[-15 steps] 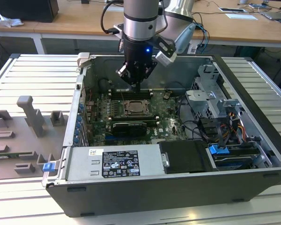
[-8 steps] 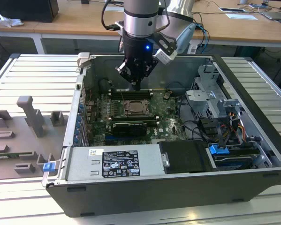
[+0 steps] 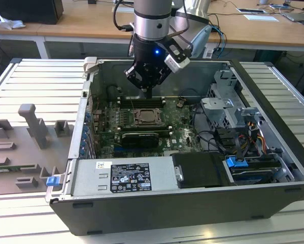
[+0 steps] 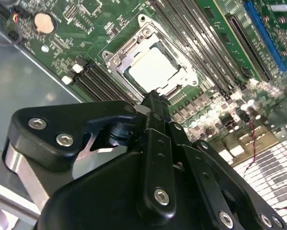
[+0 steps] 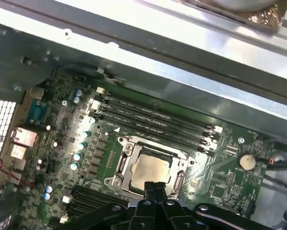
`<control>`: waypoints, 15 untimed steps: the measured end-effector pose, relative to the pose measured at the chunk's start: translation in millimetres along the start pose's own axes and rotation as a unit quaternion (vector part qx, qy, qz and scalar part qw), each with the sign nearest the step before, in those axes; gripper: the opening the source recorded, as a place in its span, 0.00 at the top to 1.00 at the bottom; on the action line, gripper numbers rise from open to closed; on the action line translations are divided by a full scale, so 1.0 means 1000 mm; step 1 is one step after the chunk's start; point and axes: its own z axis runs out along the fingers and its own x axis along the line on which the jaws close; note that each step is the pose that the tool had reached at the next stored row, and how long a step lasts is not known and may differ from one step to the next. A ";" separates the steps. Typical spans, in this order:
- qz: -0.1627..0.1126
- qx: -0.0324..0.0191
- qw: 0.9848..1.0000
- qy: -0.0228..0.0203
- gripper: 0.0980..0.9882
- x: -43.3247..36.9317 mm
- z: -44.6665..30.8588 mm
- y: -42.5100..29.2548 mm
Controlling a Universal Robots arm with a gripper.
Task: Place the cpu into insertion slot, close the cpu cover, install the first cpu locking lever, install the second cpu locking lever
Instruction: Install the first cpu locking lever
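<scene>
The cpu lies flat in the insertion slot on the green board, its pale metal face showing. The cpu cover, a shiny metal frame, lies down around the chip's edges. My gripper hangs just above the socket's edge, black fingers pressed together into one narrow tip with nothing between them. I cannot tell how the locking levers along the socket's sides stand.
Long black memory slots run on both sides of the socket. The open computer case has a power supply at the front, a drive cage and cables toward the exterior view's right. A grey fixture stands outside the case.
</scene>
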 end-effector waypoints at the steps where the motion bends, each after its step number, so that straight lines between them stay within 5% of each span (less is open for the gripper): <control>1: 0.008 0.000 1.000 0.000 0.99 0.0000 0.0000 0.0000; 11: 0.079 0.002 0.997 -0.001 0.99 -0.0006 0.0000 -0.0002; 15: 0.086 0.002 0.996 -0.001 0.99 0.0038 0.0000 0.0012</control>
